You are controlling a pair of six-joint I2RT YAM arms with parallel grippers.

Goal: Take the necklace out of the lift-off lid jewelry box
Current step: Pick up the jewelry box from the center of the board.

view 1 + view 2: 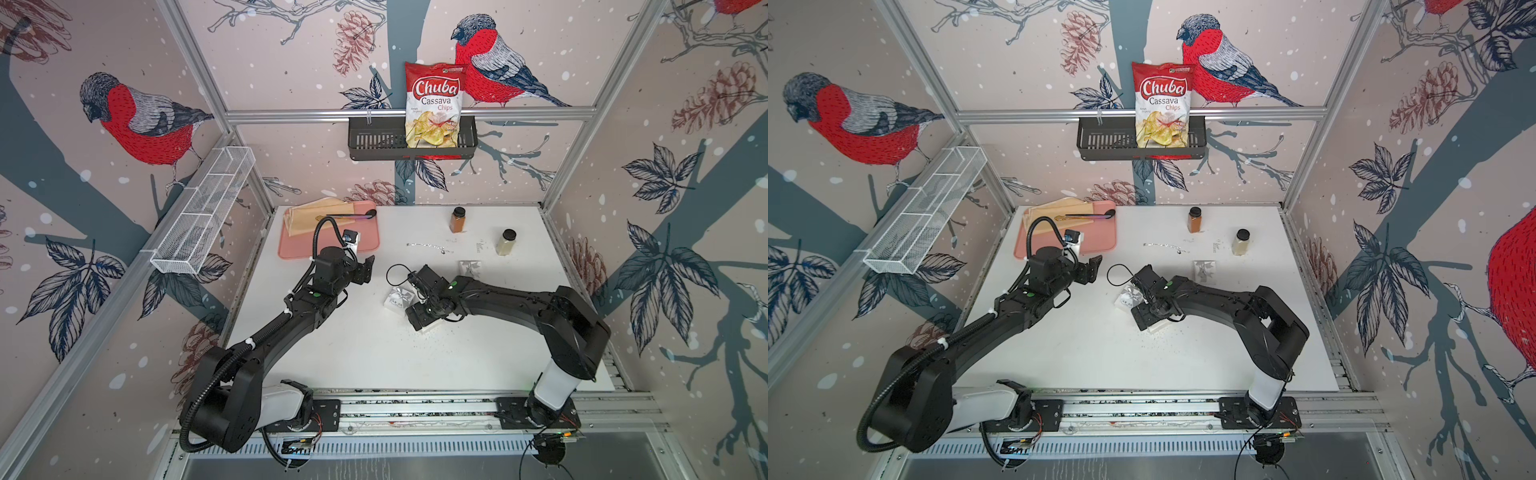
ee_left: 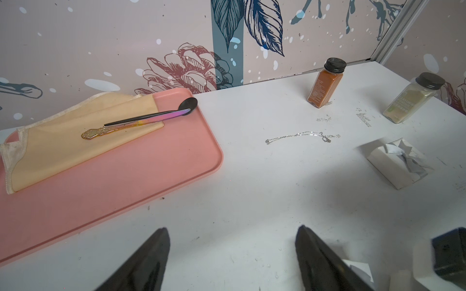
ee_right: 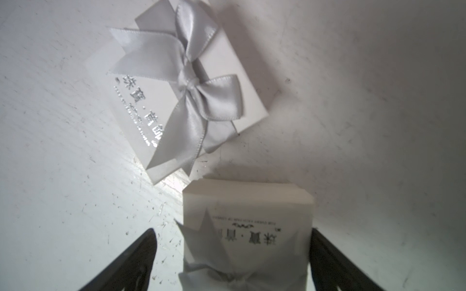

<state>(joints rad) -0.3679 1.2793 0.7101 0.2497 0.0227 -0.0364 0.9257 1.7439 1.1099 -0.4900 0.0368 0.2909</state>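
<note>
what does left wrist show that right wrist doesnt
Only left wrist: the necklace lying on the table, pink tray with cloth and spoons, orange spice jar, pale spice jar, a ribboned box. Only right wrist: silver lettering on a bowed box, plus a lettered box between the open right gripper's fingers. Both: the table, and the right gripper, blurred at left wrist's edge.

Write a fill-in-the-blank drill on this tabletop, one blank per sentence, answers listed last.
The necklace lies on the ____, outside any box.
The black spoon rests on a ____ tray.
The orange spice jar and the pale spice jar both have ____ caps.
The right gripper, jaws ____, straddles a bowed white box.
Answers: table; pink; black; open.
</note>
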